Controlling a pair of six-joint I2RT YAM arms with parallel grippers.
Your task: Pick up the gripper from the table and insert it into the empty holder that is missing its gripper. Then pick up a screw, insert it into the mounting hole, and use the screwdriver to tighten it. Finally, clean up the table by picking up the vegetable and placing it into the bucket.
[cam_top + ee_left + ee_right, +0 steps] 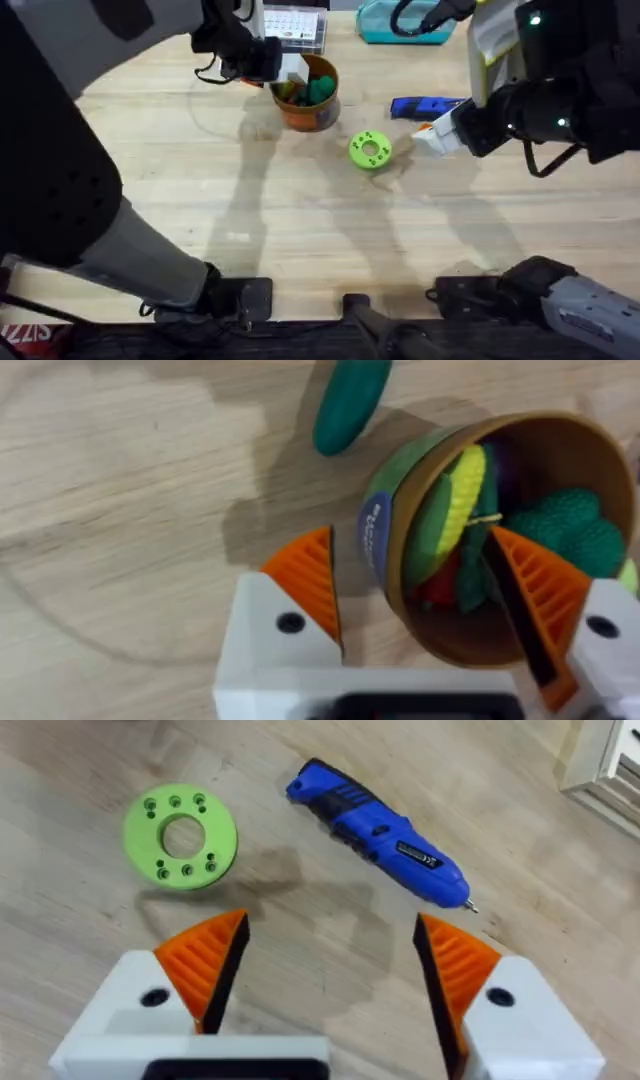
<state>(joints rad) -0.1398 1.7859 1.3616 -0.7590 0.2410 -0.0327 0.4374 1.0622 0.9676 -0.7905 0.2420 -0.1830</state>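
Left gripper (430, 595): fingers apart, straddling the near wall of the bucket (520, 435), empty. Right gripper (330, 970): fingers apart, empty, above bare table (300, 220).
Bucket (305, 110): orange, at 12 o'clock of the overhead table; holds the yellow vegetable (465, 490) among green and red toy pieces.
Screwdriver (375, 830): blue, lying flat at 2 o'clock, bit pointing away from the lime-green disc (180, 835).
Disc: at 5 o'clock of the bucket, apart from it.
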